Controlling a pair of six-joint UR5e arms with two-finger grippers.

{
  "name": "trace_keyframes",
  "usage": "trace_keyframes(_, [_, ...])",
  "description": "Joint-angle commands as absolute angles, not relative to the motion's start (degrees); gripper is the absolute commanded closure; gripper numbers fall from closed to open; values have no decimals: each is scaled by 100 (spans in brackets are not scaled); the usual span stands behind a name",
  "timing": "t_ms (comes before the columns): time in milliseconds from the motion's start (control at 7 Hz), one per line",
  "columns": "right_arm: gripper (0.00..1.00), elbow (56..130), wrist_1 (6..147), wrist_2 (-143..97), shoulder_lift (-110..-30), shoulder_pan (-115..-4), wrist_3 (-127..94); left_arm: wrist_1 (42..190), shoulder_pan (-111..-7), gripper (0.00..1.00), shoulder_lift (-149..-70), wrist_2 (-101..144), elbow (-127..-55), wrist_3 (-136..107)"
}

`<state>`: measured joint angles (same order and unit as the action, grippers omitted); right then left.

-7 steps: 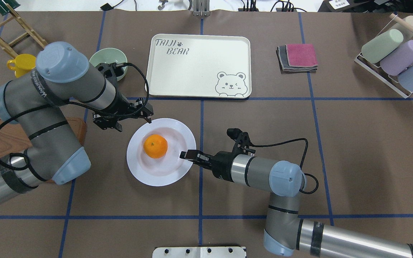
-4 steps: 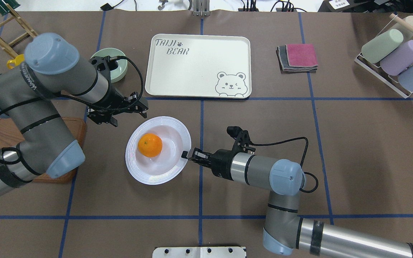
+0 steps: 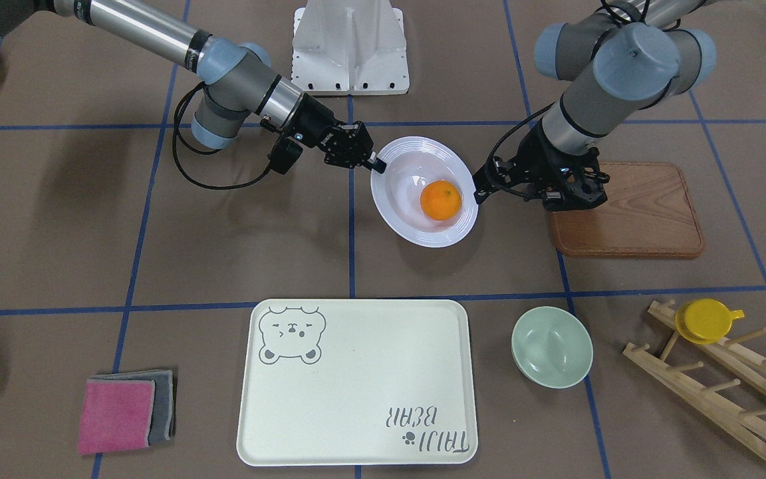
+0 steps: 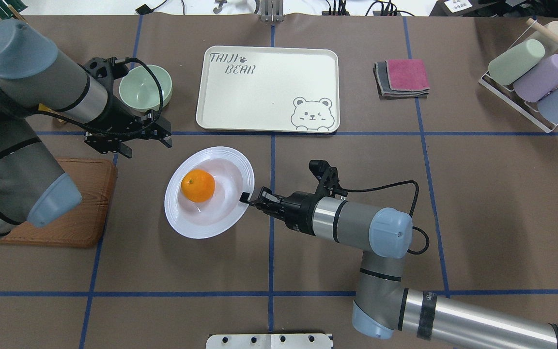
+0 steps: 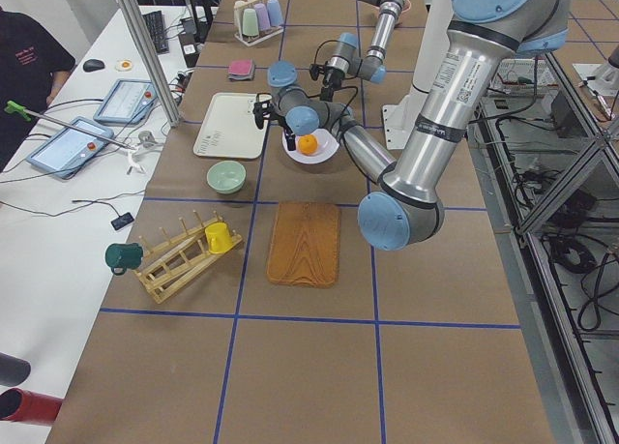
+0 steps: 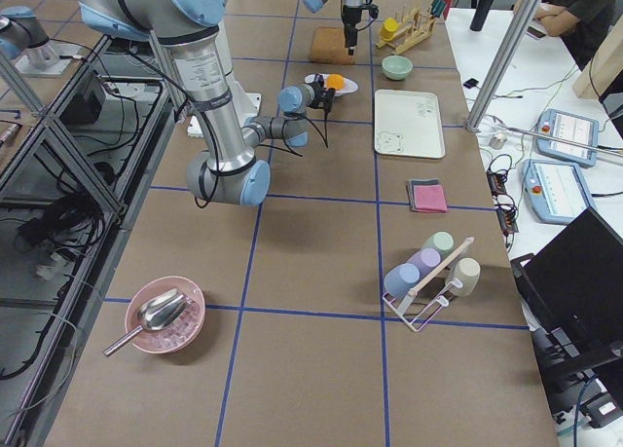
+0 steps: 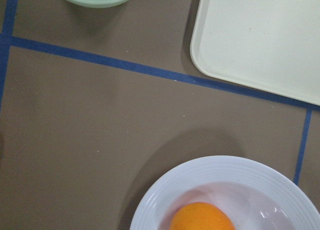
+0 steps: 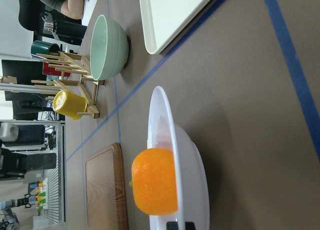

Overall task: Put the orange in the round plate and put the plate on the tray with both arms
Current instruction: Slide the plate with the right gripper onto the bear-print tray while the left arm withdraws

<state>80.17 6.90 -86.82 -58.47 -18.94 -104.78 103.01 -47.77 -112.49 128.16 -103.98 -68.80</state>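
**Orange sits in plate; right gripper pinches the rim**

Front-facing: the orange (image 3: 440, 199) lies in the plate (image 3: 416, 235), toward 4 o'clock of its middle. The right gripper (image 3: 375, 162) is clamped narrow on the rim at 10 o'clock. The left gripper (image 3: 514, 199) is spread wide at the plate's 3 o'clock, holding nothing, by the edge of the board (image 3: 629, 223). The tray (image 3: 356, 386) lies at the plate's 6 o'clock, apart from it.

Overhead: the orange (image 4: 197, 185) is at 9 o'clock of the middle of the plate (image 4: 196, 229). The right gripper (image 4: 246, 197) grips the rim at 3 o'clock. The left gripper (image 4: 147, 146) hangs wide at 10 o'clock, clear of the rim. The tray (image 4: 259, 97) is at 1 o'clock and the bowl (image 4: 146, 87) at 11.

Left wrist: the plate (image 7: 220, 165) and orange (image 7: 202, 217) fill the lower edge, with a corner of the tray (image 7: 260, 39) at 1 o'clock.

Right wrist: the plate (image 8: 192, 155) is seen edge-on and the orange (image 8: 155, 180) rests inside. The right gripper's black tip presses on the rim at 6 o'clock.
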Motion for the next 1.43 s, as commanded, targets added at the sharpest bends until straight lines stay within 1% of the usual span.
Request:
trace_keyframes(0, [92, 8024, 396, -8273, -5775, -2195, -11036, 10309, -5148, 3, -10769, 12814, -10573, -5920])
trace_keyframes(143, [92, 7981, 456, -7992, -5714, -2493, -11352, 10318, -5403, 3, -10479, 12814, -10591, -5202])
trace_keyframes(286, [92, 7867, 962, -7685, -5600, -2775, -11608, 10344, -5675, 3, -10111, 12823, -10600, -4403])
trace_keyframes(429, [92, 7605, 2072, -7342, -5155, -2899, -11628, 10353, -5921, 3, -9864, 12815, -10591, -3777])
trace_keyframes(571, [92, 7272, 2448, -7052, -4872, -2900, -11932, 10354, -5993, 3, -9792, 12771, -10573, -3527])
trace_keyframes(714, [93, 6990, 2617, -6831, -4826, -2883, -12475, 10354, -6003, 3, -9782, 12753, -10556, -3498])
trace_keyframes(857, [93, 6822, 2906, -6707, -4808, -2857, -12515, 10354, -6003, 3, -9782, 12744, -10530, -3498])
trace_keyframes(1000, [92, 6803, 3127, -6645, -4825, -2856, -12524, 10354, -6003, 3, -9782, 12744, -10529, -3498])
trace_keyframes(1143, [84, 6803, 3346, -6618, -4816, -2830, -12516, 10354, -6003, 3, -9782, 12744, -10529, -3498])
trace_keyframes(1286, [3, 6846, 3479, -6662, -4808, -2839, -12455, 10354, -6003, 3, -9782, 12727, -10521, -3498])
